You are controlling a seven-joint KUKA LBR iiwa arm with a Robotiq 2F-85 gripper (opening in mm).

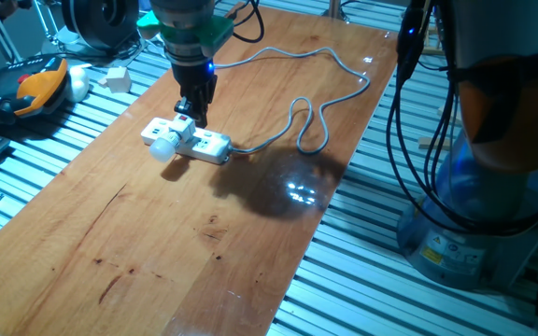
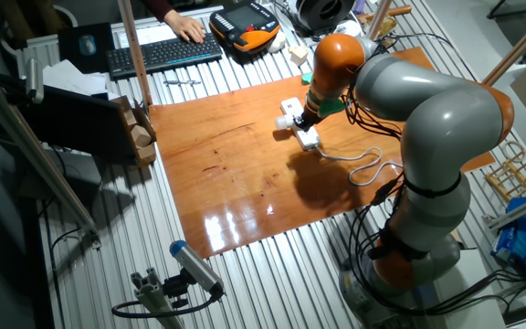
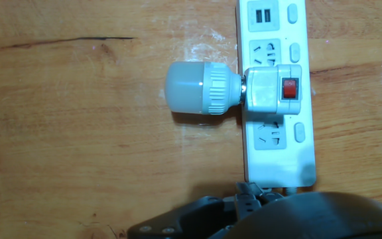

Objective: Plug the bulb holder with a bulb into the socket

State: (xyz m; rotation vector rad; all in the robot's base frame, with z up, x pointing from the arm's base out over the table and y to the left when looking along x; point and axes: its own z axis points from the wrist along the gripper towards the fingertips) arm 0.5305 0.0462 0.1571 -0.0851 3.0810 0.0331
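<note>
The bulb holder [image 3: 274, 89] is white with a red switch and sits plugged into a middle outlet of the socket strip [image 3: 278, 143]. Its frosted bulb [image 3: 194, 87] lies sideways over the wood to the left. In one fixed view the holder [image 1: 183, 132] sits on the strip [image 1: 211, 144], and my gripper [image 1: 197, 116] hangs just above and slightly behind it, not holding it. The other fixed view shows the gripper [image 2: 307, 116] over the strip [image 2: 308, 138]. The fingers show at the bottom edge of the hand view, and the jaws are shut on nothing.
The strip's grey cord [image 1: 308, 123] loops across the wooden board to the right and back. Off the board's far left lie a white cube block [image 1: 117, 77] and an orange teach pendant [image 1: 40, 89]. A keyboard [image 2: 163, 53] and a person's hand are at the far side.
</note>
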